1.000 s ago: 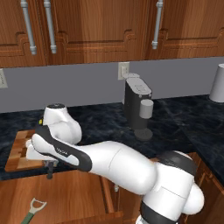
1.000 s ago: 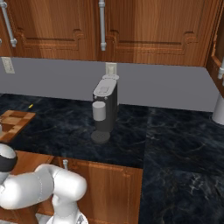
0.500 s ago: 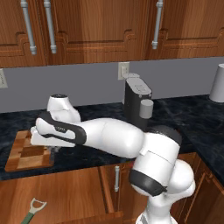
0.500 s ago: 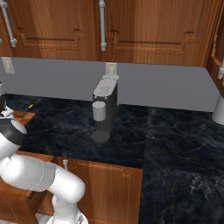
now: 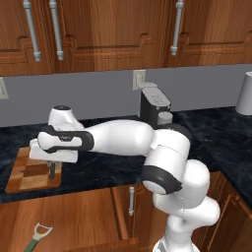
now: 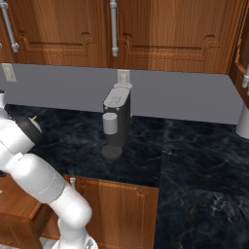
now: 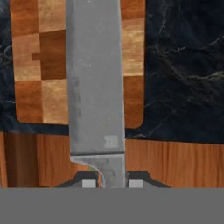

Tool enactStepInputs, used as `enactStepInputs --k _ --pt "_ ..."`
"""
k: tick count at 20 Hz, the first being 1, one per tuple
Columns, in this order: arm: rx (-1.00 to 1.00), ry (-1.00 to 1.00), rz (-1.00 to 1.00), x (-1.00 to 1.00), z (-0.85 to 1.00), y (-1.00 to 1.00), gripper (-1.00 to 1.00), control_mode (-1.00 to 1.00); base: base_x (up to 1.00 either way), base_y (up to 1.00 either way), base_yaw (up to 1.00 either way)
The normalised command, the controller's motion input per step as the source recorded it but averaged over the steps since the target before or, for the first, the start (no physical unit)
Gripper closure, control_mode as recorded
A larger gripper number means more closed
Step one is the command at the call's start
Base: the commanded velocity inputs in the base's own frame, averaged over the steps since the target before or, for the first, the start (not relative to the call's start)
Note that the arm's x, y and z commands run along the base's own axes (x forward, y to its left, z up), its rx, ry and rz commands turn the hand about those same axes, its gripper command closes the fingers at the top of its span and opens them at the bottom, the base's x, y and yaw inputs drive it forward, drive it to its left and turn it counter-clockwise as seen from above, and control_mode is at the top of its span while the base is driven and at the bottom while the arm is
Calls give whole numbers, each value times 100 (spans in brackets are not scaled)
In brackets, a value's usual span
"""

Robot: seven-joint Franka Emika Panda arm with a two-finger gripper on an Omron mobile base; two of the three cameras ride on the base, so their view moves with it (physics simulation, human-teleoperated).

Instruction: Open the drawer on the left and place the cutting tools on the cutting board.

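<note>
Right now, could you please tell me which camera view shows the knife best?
The hand view: the knife runs up its middle, grey blade over the board. The left base view shows just a dark sliver hanging under the hand.

knife (image 7: 95,87) grey blade runs up from gripper (image 7: 112,183), fingers clamped at its base. behind blade: checkered cutting board (image 7: 33,65) on dark marble counter (image 7: 179,65). reddish wood surface (image 7: 175,162) below board edge.

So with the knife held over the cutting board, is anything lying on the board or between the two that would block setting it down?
Nothing visible does. The gripper is shut on the knife, which hangs above the cutting board. The board's checkered top shows bare on both sides of the blade in the hand view.
</note>
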Motion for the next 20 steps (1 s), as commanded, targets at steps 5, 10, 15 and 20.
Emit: enactStepInputs --k 5,10,15,20 --pt "0 0 0 24 -19 48 100 -100 0 0 0" --pt "0 0 0 31 -10 43 100 -100 0 0 0" --pt "0 0 0 36 -5 36 100 -100 0 0 0" --pt "0 0 0 11 -14 39 100 -100 0 0 0"
